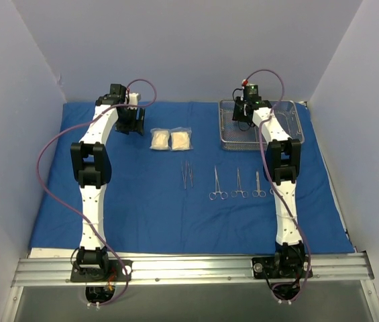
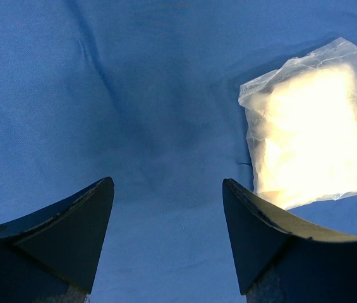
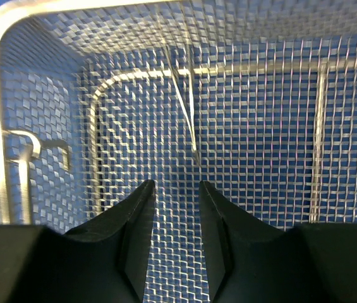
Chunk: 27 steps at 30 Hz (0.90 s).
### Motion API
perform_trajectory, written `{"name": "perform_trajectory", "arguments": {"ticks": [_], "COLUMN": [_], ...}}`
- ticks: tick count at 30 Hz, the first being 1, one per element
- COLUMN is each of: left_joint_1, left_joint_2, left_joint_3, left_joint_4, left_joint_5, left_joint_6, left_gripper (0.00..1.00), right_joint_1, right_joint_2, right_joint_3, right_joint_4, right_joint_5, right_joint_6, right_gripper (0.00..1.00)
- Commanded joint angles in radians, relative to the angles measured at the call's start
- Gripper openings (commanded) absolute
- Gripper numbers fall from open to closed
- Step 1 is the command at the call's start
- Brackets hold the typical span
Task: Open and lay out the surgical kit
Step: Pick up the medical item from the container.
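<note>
Here the blue cloth [image 1: 176, 215] is already spread flat over the desk, and the wire tray [image 1: 294, 129] stands at its far right corner. Two white gauze packets [image 1: 159, 139] lie side by side at the far middle. A row of clamps [image 1: 239, 183] and two pairs of tweezers [image 1: 187, 173] lie nearer, between the two arms. The right fingers [image 3: 134, 233] are inside the tray, a little apart and with nothing between them. A thin silver instrument [image 3: 179, 95] lies on the mesh just ahead of them. Its long axis runs away from the fingertips and leans slightly to the left, so the right arm is clearly the nearer one. The instrument looks slim, shiny and flat against the mesh, and I think it is hard to pinch. The left fingers [image 2: 71, 233] hang wide open over bare cloth, with the gauze just to their right.
</note>
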Motion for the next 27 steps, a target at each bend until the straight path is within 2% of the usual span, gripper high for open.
{"name": "perform_trajectory", "arguments": {"ticks": [1, 9, 14, 24, 27], "left_joint_1": [0.007, 0.007, 0.006, 0.012, 0.013], "left_joint_2": [-0.056, -0.057, -0.053, -0.054, -0.053], "left_joint_3": [0.046, 0.055, 0.056, 0.055, 0.053], "left_joint_4": [-0.009, -0.012, -0.015, -0.018, -0.018], "left_joint_5": [0.002, 0.005, 0.01, 0.01, 0.01], "left_joint_6": [0.007, 0.007, 0.007, 0.007, 0.005], "left_gripper": [0.79, 0.79, 0.79, 0.79, 0.79], "right_joint_1": [-0.002, 0.016, 0.036, 0.047, 0.048], "right_joint_2": [0.004, 0.051, 0.086, 0.061, 0.025], "right_joint_3": [0.058, 0.068, 0.083, 0.042, 0.026], "right_joint_4": [0.039, 0.039, 0.044, 0.039, 0.04], "right_joint_5": [0.03, 0.089, 0.132, 0.194, 0.198], "right_joint_6": [-0.017, -0.022, -0.054, -0.088, -0.103], "right_gripper": [0.3, 0.21, 0.2, 0.0, 0.0]}}
